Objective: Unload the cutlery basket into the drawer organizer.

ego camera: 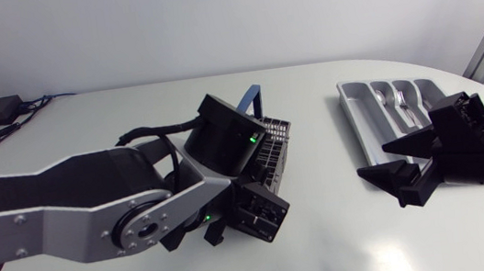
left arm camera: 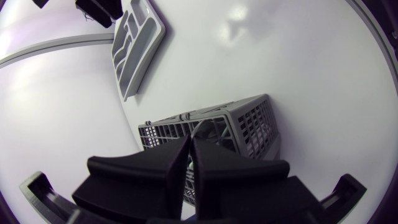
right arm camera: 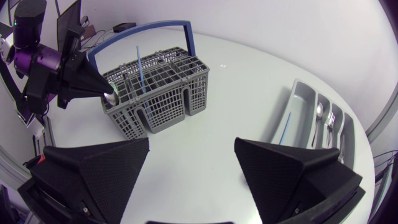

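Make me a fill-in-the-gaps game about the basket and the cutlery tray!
1. The cutlery basket has a handle coloured ____.
2. The right gripper holds nothing, and its fingers stand wide ____.
3. One blue stick lies in the drawer organizer, and a second blue stick stands upright in the ____.

Missing words: blue; open; basket.
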Controlling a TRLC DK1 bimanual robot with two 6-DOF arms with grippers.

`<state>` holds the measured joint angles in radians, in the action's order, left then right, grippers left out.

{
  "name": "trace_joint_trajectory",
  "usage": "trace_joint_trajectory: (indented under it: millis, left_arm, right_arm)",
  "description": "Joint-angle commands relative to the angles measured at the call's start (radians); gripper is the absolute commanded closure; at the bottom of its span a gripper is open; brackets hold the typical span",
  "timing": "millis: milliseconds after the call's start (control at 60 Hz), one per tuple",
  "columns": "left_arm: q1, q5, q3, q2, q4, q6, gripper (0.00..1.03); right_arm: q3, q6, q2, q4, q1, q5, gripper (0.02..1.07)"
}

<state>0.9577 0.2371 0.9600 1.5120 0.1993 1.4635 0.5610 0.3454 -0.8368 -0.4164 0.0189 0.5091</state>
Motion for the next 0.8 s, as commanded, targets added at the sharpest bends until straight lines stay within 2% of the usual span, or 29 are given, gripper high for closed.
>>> trace_joint_trajectory:
  millis: [0,583,783]
  left_arm:
    - [-0.004,0.011,-0.023,-0.016,0.0,0.023,0.96]
    - [0.026,0.102,0.034,-0.205,0.058,0.023,0.96]
    - [0.026,0.108,0.069,-0.24,0.061,-0.02,0.96]
  right_arm:
    - [-0.012,0.02,0.008,-0.013,0.009,0.003,0.08]
    - [0.01,0.015,0.113,-0.038,0.108,-0.072,0.08]
    - [0.01,0.02,0.192,-0.047,0.162,-0.106,0.08]
